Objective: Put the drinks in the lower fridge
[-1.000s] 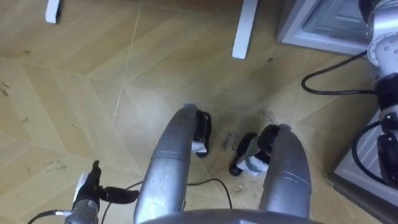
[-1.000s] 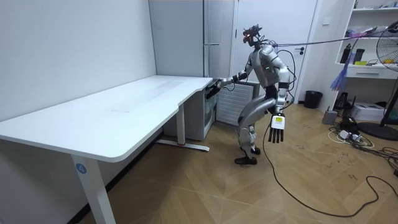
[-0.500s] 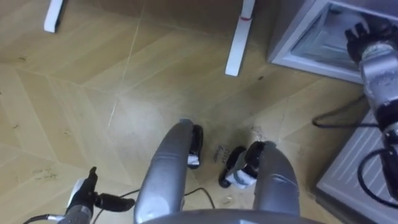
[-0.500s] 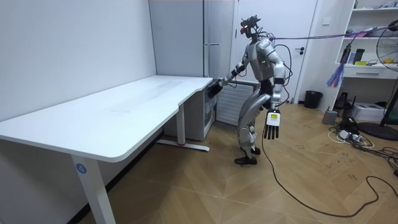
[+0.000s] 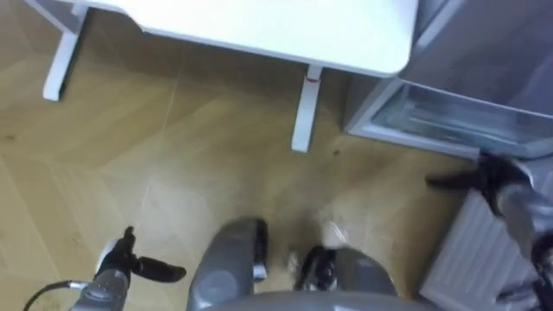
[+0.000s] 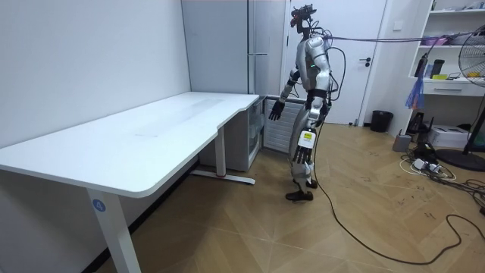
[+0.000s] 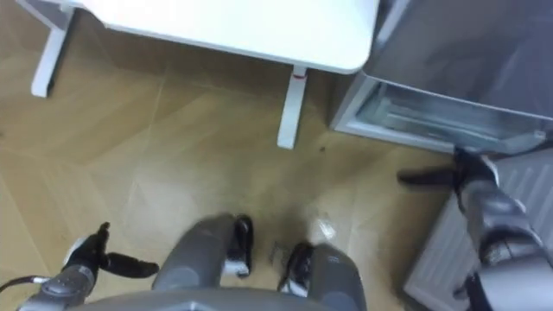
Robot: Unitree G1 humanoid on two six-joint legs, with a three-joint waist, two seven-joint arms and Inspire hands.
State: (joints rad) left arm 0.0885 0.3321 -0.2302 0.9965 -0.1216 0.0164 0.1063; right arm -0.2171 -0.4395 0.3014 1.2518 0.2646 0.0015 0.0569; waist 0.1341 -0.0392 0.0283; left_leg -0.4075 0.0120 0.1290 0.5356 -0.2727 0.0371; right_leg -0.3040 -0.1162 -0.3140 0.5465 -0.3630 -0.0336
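No drink shows in these frames. I stand upright at the end of the white table (image 5: 285, 26), beside the tall grey fridge (image 6: 246, 53). Its lower compartment (image 5: 441, 117) is open, its ribbed white door (image 5: 471, 250) swung out at the right. My right hand (image 5: 494, 177) hovers open and empty in front of that compartment, fingers spread; in the room view the right hand (image 6: 275, 109) is held out at waist height. My left hand (image 5: 130, 266) hangs open and empty at my side, low in the room view (image 6: 303, 145).
The table's white leg (image 5: 302, 112) stands just left of the fridge. Wooden floor (image 5: 173, 181) stretches to the left. Behind me in the room view are a shelf (image 6: 455, 83), a fan (image 6: 474, 61) and a small black bin (image 6: 381, 120).
I have straightened up from a bend, so the eye view rose from the floor to the table edge and the fridge. My right hand drew back from the fridge; my left arm swung in.
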